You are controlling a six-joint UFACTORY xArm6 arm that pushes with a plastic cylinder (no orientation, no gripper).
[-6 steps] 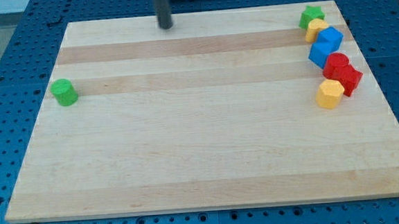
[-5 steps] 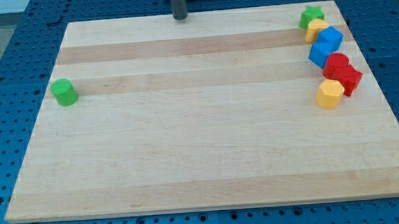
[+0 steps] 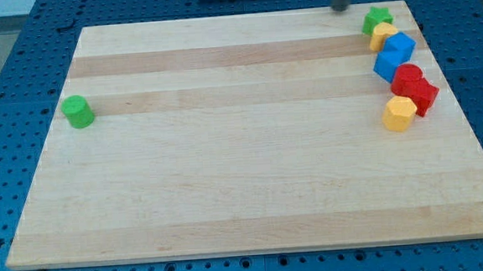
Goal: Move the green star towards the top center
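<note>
Tip [image 3: 341, 9] of dark rod, gripperless, hovers left of green star [image 3: 376, 18] on wood.

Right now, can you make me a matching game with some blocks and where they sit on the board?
Things:
1. green star
2. green cylinder
3. my tip
4. lower yellow block

Places:
A. alone near the view's left edge
B. top right corner of the board
C. bottom end of the cluster at the view's right
D. at the board's top edge, just left of the star, not touching it

Pairs: 1-B, 2-A, 3-D, 4-C
</note>
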